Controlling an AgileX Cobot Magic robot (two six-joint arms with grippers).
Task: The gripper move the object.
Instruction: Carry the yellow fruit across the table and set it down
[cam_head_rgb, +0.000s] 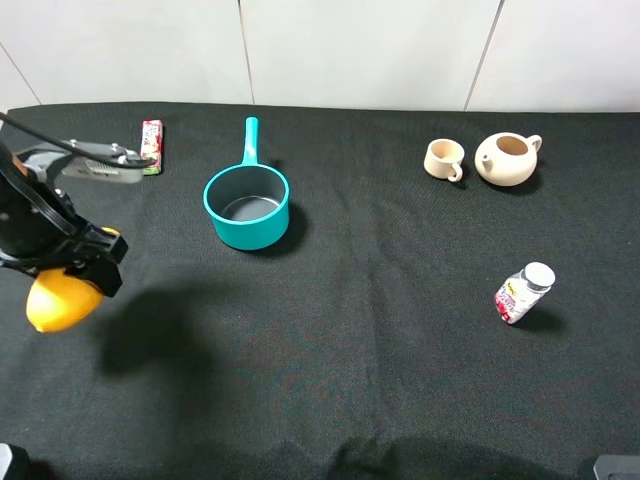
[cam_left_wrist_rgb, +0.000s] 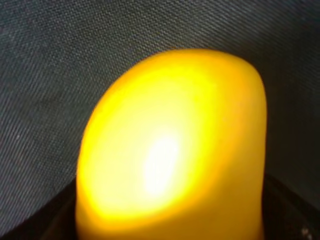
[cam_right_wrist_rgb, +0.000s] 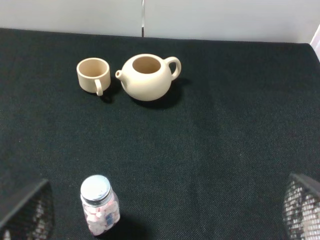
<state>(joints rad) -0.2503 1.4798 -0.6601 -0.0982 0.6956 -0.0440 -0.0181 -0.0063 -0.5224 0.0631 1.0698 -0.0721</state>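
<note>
The left gripper (cam_head_rgb: 80, 268) is pinching the yellow mango (cam_head_rgb: 60, 300) between its fingers at the left edge of the worktop (cam_head_rgb: 400, 340). It is gripping one end so the fruit is hanging out in front, probably ready for carrying. Near the front right corner, the right gripper (cam_right_wrist_rgb: 162, 210) is waiting with fingers spread wide, holding nothing. I am counting one mango, one teal pan (cam_head_rgb: 246, 208), one cup (cam_head_rgb: 444, 160), one teapot (cam_head_rgb: 507, 158), one bottle (cam_head_rgb: 523, 292) and one small packet (cam_head_rgb: 152, 146).
</note>
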